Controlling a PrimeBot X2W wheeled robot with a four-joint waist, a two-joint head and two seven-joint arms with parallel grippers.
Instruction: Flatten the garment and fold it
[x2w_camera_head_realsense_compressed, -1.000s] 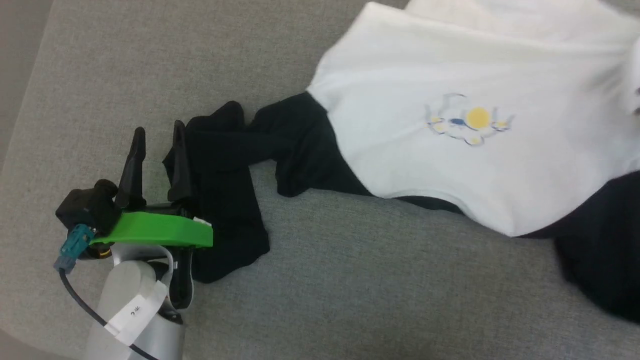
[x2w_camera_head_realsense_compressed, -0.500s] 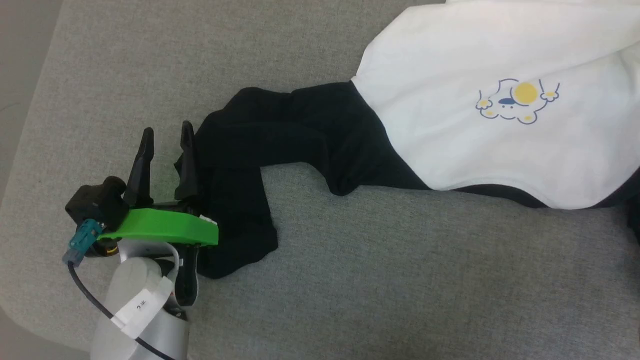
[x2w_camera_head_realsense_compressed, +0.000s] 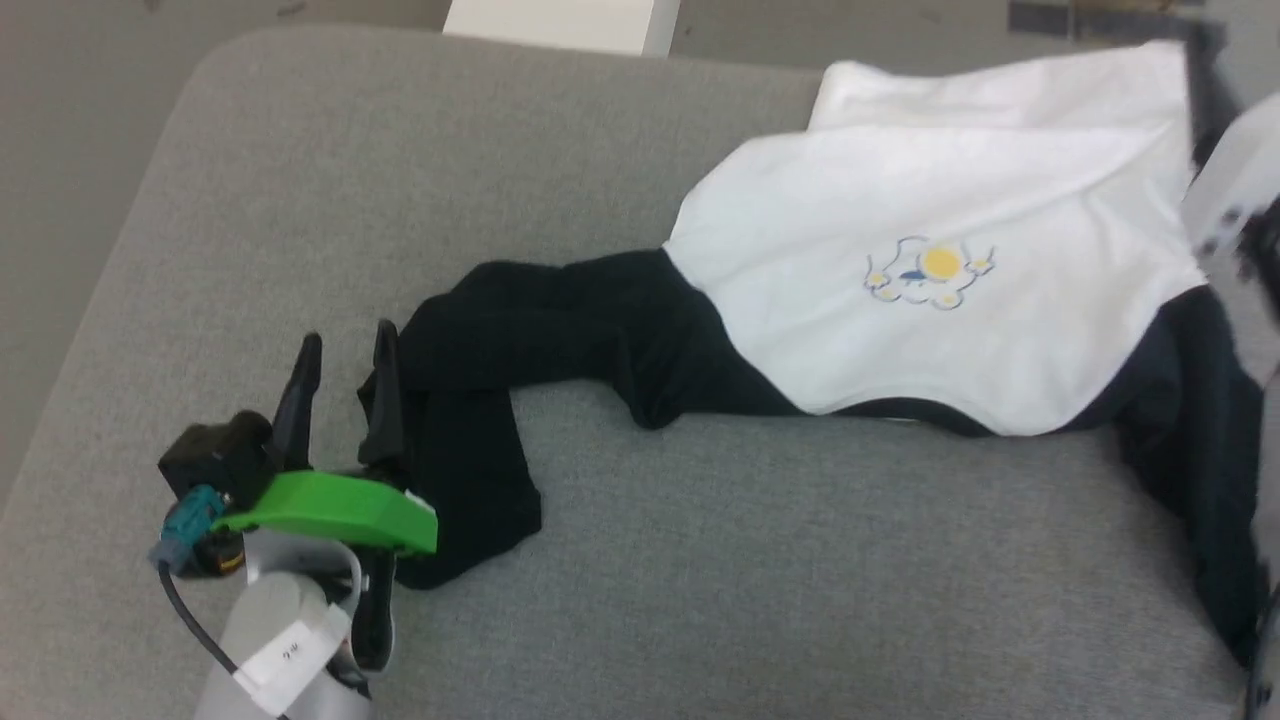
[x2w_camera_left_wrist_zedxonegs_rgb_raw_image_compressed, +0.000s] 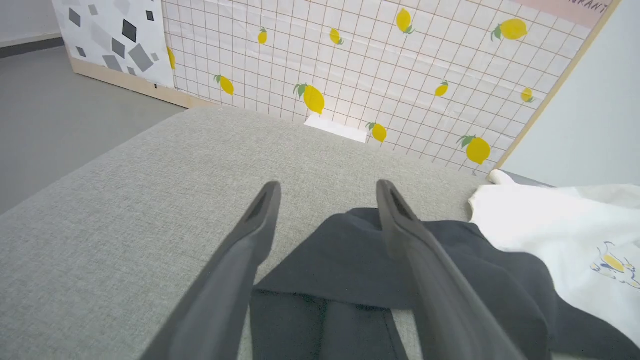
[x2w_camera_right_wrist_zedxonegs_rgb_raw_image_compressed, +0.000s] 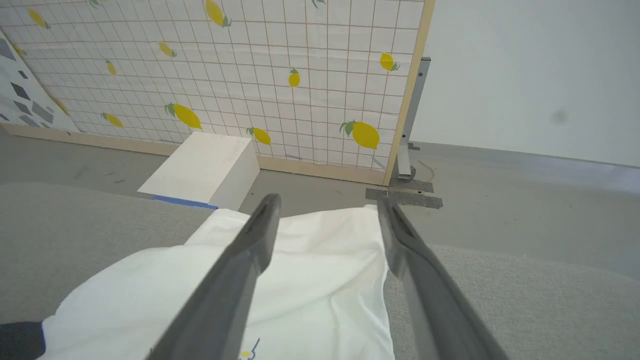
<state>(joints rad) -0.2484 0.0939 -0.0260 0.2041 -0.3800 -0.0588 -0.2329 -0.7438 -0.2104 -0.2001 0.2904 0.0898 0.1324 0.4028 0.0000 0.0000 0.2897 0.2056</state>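
The garment's white body (x2w_camera_head_realsense_compressed: 940, 330) with its yellow-and-blue print (x2w_camera_head_realsense_compressed: 935, 270) lies on the grey cushion (x2w_camera_head_realsense_compressed: 700, 600). One black sleeve (x2w_camera_head_realsense_compressed: 560, 320) runs left from it, and its end bends down toward me (x2w_camera_head_realsense_compressed: 470, 490). My left gripper (x2w_camera_head_realsense_compressed: 345, 345) stands open at that bend, its right finger at the sleeve's edge. From the left wrist, the left gripper (x2w_camera_left_wrist_zedxonegs_rgb_raw_image_compressed: 327, 192) has the sleeve (x2w_camera_left_wrist_zedxonegs_rgb_raw_image_compressed: 350, 255) under its right finger. The other black sleeve (x2w_camera_head_realsense_compressed: 1200, 450) hangs at the right. My right gripper (x2w_camera_right_wrist_zedxonegs_rgb_raw_image_compressed: 328, 202) is open above the white hem (x2w_camera_right_wrist_zedxonegs_rgb_raw_image_compressed: 310, 280).
The cushion's rounded far-left corner (x2w_camera_head_realsense_compressed: 230, 60) drops to grey floor (x2w_camera_head_realsense_compressed: 60, 150). A white box (x2w_camera_right_wrist_zedxonegs_rgb_raw_image_compressed: 205, 167) stands on the floor behind the cushion, before a lemon-print panel (x2w_camera_right_wrist_zedxonegs_rgb_raw_image_compressed: 280, 65). My pale right forearm (x2w_camera_head_realsense_compressed: 1225, 180) is blurred at the right edge.
The head camera has shifted, showing the cushion's far edge. The left sleeve lies drawn out straighter than a second ago. The left gripper stays open beside it.
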